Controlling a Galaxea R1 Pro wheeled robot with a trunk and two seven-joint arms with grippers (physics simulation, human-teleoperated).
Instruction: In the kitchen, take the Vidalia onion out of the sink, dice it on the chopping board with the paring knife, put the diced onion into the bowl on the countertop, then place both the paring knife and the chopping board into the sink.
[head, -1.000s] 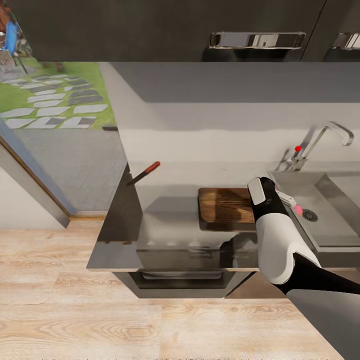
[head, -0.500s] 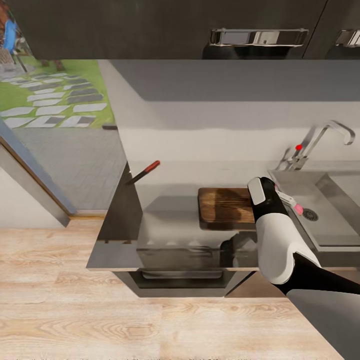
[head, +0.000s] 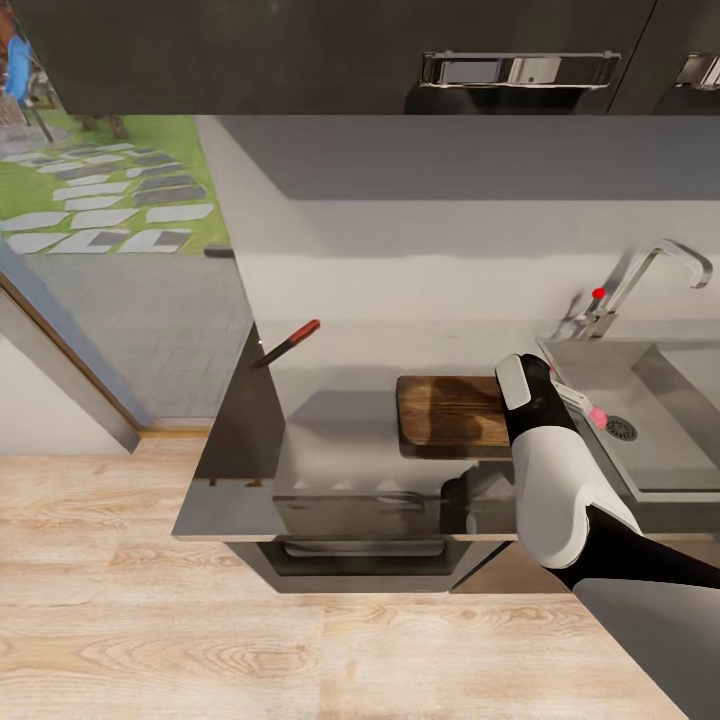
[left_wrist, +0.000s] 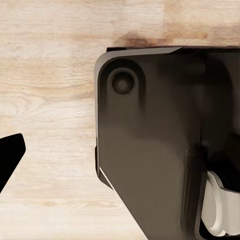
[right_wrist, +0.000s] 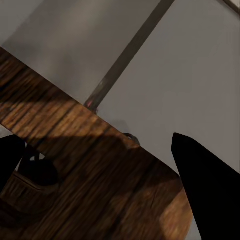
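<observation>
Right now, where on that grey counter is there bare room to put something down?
The countertop lies bare between the knife and the chopping board, and behind the board up to the wall. It is crowded at the board's sink end, where the right arm reaches over.

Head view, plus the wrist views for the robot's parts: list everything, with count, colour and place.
Countertop: one, glossy grey, centre.
Board: one, brown wood, on the countertop beside the sink.
Knife: one, red handle, dark blade, far left of the countertop.
Sink: one, steel, right.
Tap: one, steel, red-tipped lever, behind the sink.
Pink item: one, small, by the drain; possibly the onion.
Floor: pale wood, front.
Right arm: white and black, over the board's right end.
Right pincer: open, over the board.
</observation>
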